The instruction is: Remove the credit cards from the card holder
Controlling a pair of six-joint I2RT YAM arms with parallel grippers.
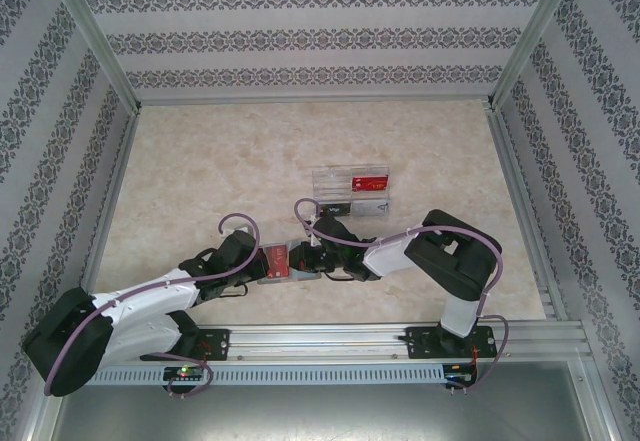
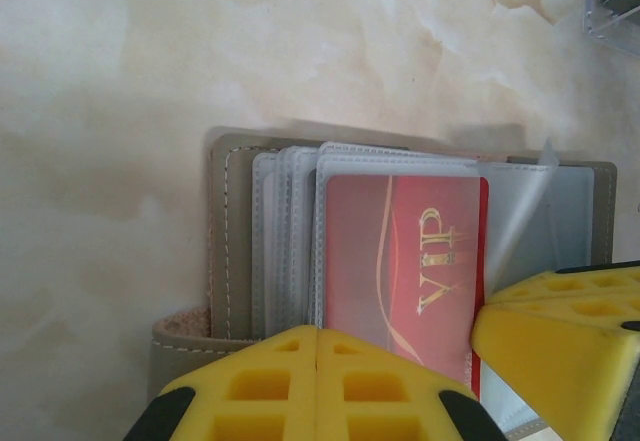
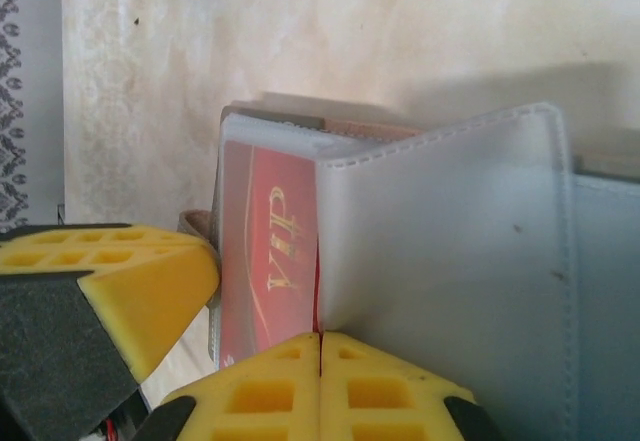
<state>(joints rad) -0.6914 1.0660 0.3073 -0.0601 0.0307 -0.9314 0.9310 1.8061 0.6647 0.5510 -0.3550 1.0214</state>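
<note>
The grey card holder (image 1: 272,267) lies open near the table's front, its grey panel (image 2: 222,221) fanned with clear sleeves. A red VIP card (image 2: 400,261) sits in the top sleeve, with a bare red edge showing on its right. My left gripper (image 2: 318,333) is shut, its tips over the holder's near edge. My right gripper (image 3: 320,337) is shut on a frosted sleeve page (image 3: 440,241), which stands lifted off the red card (image 3: 265,251); the card's edge meets the same seam. A dark card is in the clear tray.
A clear acrylic tray (image 1: 335,176) stands just beyond the holder, with another red card (image 1: 371,181) and a white card (image 1: 372,204) in it. Its corner (image 2: 612,1) shows in the left wrist view. Patterned walls ring the marbled table (image 1: 200,171).
</note>
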